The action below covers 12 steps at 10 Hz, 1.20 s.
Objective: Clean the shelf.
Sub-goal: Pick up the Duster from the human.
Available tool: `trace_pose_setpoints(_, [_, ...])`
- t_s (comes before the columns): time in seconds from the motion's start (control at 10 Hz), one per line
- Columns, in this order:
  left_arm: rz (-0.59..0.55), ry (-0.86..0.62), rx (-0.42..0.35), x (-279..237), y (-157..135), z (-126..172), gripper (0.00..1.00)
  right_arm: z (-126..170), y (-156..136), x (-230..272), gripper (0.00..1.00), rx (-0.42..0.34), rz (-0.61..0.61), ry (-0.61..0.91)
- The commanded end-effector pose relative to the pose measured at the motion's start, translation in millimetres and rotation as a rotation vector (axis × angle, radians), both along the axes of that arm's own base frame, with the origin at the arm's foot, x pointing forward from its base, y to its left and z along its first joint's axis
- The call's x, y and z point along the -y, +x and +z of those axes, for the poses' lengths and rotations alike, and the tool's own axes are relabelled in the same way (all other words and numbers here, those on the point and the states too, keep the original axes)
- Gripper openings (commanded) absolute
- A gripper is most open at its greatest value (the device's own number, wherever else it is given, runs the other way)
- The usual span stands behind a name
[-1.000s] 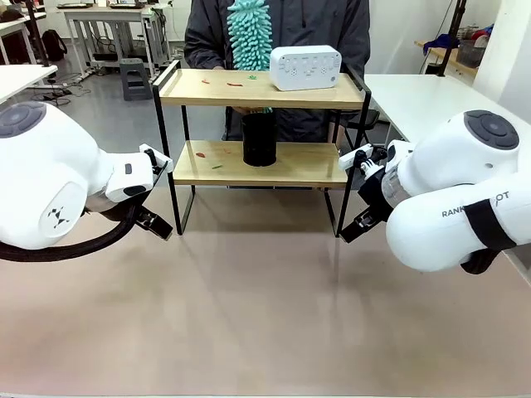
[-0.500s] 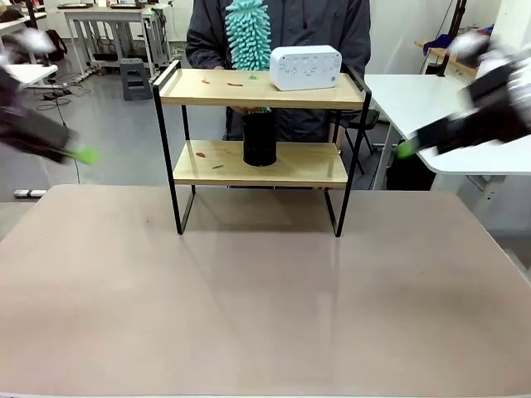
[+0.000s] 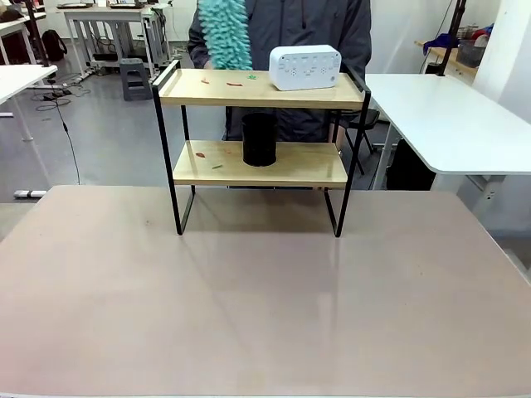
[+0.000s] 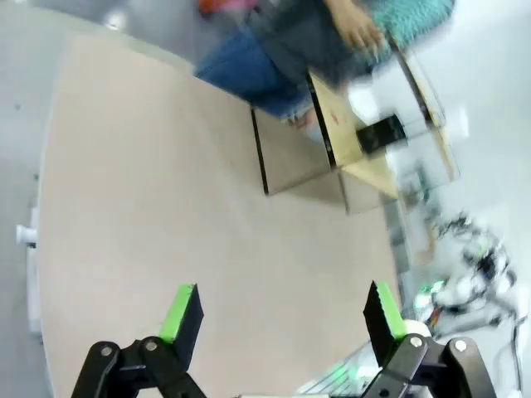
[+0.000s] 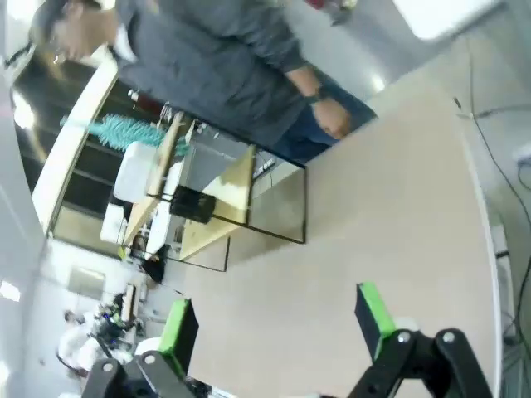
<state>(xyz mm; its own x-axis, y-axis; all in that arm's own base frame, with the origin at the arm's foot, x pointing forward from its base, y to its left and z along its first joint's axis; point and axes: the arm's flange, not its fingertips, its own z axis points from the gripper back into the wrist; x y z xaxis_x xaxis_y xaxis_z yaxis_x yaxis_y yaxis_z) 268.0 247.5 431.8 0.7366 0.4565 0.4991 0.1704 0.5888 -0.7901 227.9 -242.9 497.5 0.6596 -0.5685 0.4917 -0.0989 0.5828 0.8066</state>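
Shelf (image 3: 303,166), two light wooden boards in a thin black frame, stands on the far part of the brown table (image 3: 265,307), in the upper centre of the front view. Behind it we see a person (image 3: 315,25) in a dark jacket holding a teal fluffy duster (image 3: 224,33) above the left end of the top board. A white box (image 3: 305,66) sits on the right half of that board, with small red and green bits (image 3: 235,83) scattered to its left. A black cup (image 3: 260,138) stands upright mid-way along the lower board, a few more bits lying to its left. In the left wrist view we find the left gripper (image 4: 282,303) at the bottom of the frame, its green-padded fingers spread wide with nothing between them, high over the table; the shelf appears blurred at upper right. In the right wrist view the right gripper (image 5: 274,319) is likewise spread wide and holds nothing, well apart from the shelf, which lies tilted at centre left with the duster at its top board. The person's free hand (image 5: 332,120) hangs near the upper centre.
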Motion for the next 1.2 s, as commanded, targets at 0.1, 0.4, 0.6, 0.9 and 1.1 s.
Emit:
trace_pose_setpoints(0.1, [-0.093,0.115,0.009,28,4,34,1.00,0,0,0,1.00,0.000,0.000,0.000])
trace_pose_setpoints(0.4, [-0.093,0.115,0.009,28,4,34,1.00,0,0,0,1.00,0.000,0.000,0.000])
trace_pose_setpoints(0.6, [-0.093,0.115,0.009,28,4,34,1.00,0,0,0,1.00,0.000,0.000,0.000])
trace_pose_setpoints(0.9, [-0.226,-0.053,-0.041,32,27,61,1.00,0,0,0,1.00,0.000,0.000,0.000])
trace_pose_setpoints(1.1, [-0.288,-0.302,-0.068,25,100,105,1.00,0,0,0,1.00,0.000,0.000,0.000])
